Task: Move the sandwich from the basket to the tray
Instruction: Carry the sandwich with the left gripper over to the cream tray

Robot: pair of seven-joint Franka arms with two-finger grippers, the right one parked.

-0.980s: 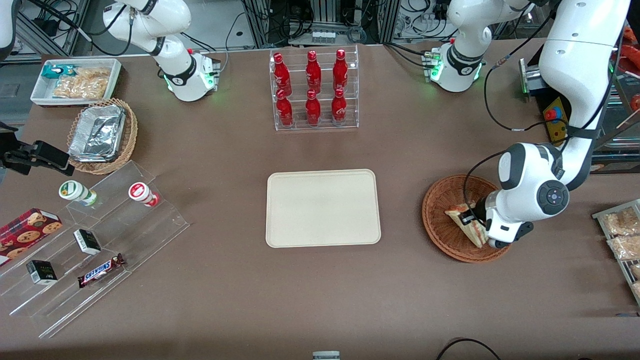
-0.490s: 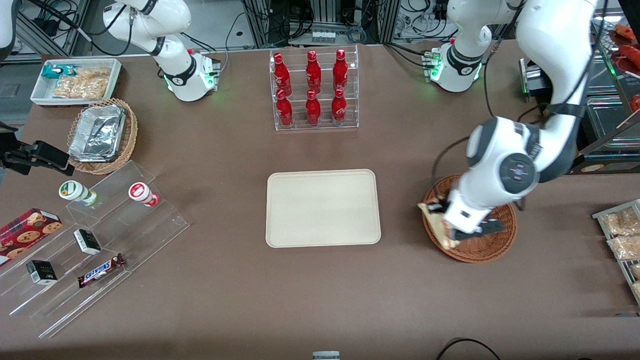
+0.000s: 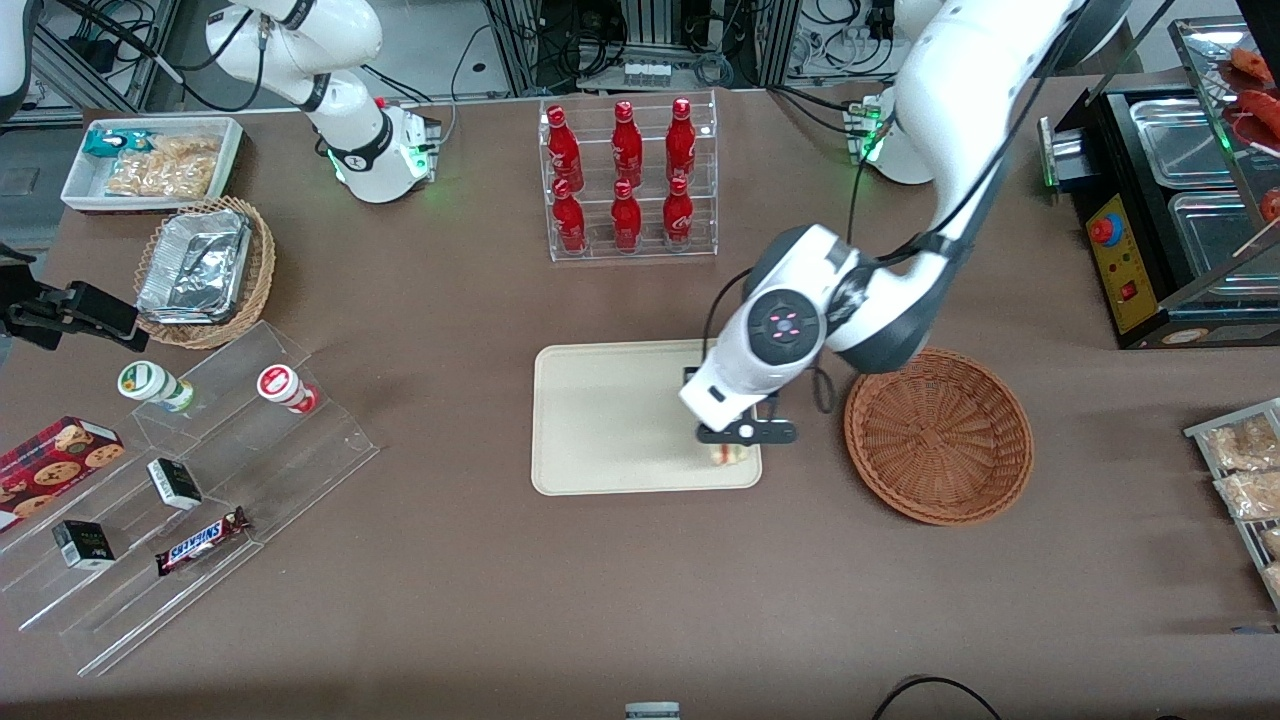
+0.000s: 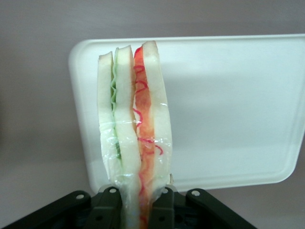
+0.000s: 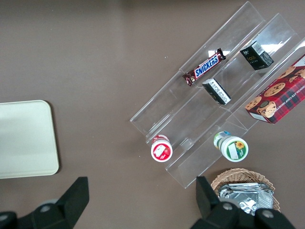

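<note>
My left gripper (image 3: 733, 445) (image 4: 137, 210) is shut on the sandwich (image 4: 133, 129), a plastic-wrapped wedge of white bread with green and red-orange filling. It hangs over the cream-beige tray (image 3: 610, 420) (image 4: 228, 105), above the tray's corner nearest the front camera and the basket. Only a sliver of the sandwich (image 3: 729, 455) peeks out below the wrist in the front view. The reddish-brown wicker basket (image 3: 938, 435) lies beside the tray, toward the working arm's end of the table, with nothing in it.
A clear rack of red bottles (image 3: 628, 180) stands farther from the camera than the tray. Toward the parked arm's end lie clear stepped shelves with snacks (image 3: 190, 480), a tan basket of foil trays (image 3: 205, 270) and a white snack bin (image 3: 150, 160). Bagged snacks (image 3: 1245, 470) lie past the basket.
The gripper lifted the sandwich out of the basket and carried it sideways to above the tray's near corner. The basket now lies bare.
</note>
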